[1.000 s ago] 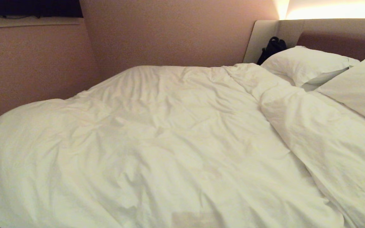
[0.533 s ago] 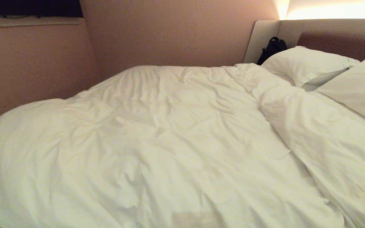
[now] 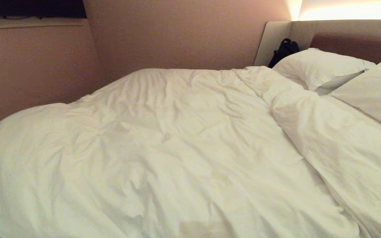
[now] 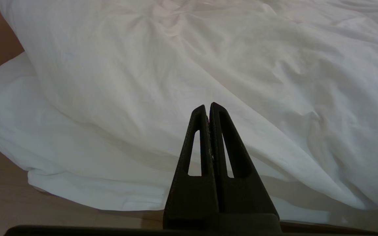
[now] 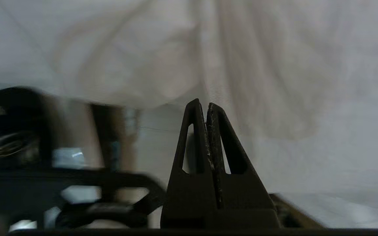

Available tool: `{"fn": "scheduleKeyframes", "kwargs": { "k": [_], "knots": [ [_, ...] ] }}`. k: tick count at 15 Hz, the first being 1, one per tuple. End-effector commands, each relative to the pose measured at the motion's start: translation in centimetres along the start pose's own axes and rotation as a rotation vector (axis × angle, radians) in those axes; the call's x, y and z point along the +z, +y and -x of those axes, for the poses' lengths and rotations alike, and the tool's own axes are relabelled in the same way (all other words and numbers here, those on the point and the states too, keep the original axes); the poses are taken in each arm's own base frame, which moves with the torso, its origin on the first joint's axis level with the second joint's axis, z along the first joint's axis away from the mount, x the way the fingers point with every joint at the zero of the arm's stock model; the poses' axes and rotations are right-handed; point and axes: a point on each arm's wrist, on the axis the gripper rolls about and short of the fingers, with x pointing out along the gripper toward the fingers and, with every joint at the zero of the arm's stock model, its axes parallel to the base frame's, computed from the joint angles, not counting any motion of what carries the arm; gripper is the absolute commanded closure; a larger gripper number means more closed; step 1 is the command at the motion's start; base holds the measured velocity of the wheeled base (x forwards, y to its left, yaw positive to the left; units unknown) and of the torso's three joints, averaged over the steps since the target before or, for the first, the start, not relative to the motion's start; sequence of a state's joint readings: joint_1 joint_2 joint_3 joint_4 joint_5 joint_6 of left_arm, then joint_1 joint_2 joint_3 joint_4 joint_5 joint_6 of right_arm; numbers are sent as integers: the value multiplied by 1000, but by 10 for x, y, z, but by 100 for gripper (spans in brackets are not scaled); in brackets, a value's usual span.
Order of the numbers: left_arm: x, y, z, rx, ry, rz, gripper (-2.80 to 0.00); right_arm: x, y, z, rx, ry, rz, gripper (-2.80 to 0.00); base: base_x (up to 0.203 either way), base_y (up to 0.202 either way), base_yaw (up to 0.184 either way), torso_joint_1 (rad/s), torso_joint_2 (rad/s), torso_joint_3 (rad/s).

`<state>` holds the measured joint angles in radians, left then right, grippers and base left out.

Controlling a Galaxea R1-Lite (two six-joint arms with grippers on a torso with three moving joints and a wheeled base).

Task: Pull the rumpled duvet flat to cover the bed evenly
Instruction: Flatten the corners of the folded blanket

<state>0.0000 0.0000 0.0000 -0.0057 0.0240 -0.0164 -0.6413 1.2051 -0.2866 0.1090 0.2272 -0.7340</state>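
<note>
The duvet (image 3: 177, 145) sprawls wrinkled across the bed (image 3: 352, 36), bunched up high at the near left corner, with a long thick fold running down the right side toward the pillows (image 3: 319, 67) at the headboard. The left gripper (image 4: 208, 109) sits low at the near left edge, fingers pressed tight together on nothing at all, pointing level at the duvet's hanging flank; the cloth is just ahead of the tips and not touching them. Below that flank a thinner white layer (image 4: 77, 183) spills out onto the floor (image 4: 8, 203). Over on the right, the right gripper (image 5: 202, 105) is clenched as well, empty, its tips aimed at draped white fabric close in front, with a blurred dark frame (image 5: 61, 183) beside it. In the head view only a small dark sliver at the near right edge shows, and neither gripper can be made out there. A black bag (image 3: 284, 49) leans in the far corner by the headboard
</note>
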Motion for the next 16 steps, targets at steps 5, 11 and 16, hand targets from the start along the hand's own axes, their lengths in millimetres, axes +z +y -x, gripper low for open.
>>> {"fn": "scheduleKeyframes", "kwargs": {
  "k": [5,11,16],
  "knots": [
    [0,0,0,0,0,0,0,23,-16,9,-265,-216,86,0,0,0,0,0,0,0],
    [0,0,0,0,0,2,0,14,9,10,-167,-211,167,0,0,0,0,0,0,0],
    [0,0,0,0,0,2,0,4,20,-1,-88,-160,193,-85,0,0,0,0,0,0]
  ]
}}
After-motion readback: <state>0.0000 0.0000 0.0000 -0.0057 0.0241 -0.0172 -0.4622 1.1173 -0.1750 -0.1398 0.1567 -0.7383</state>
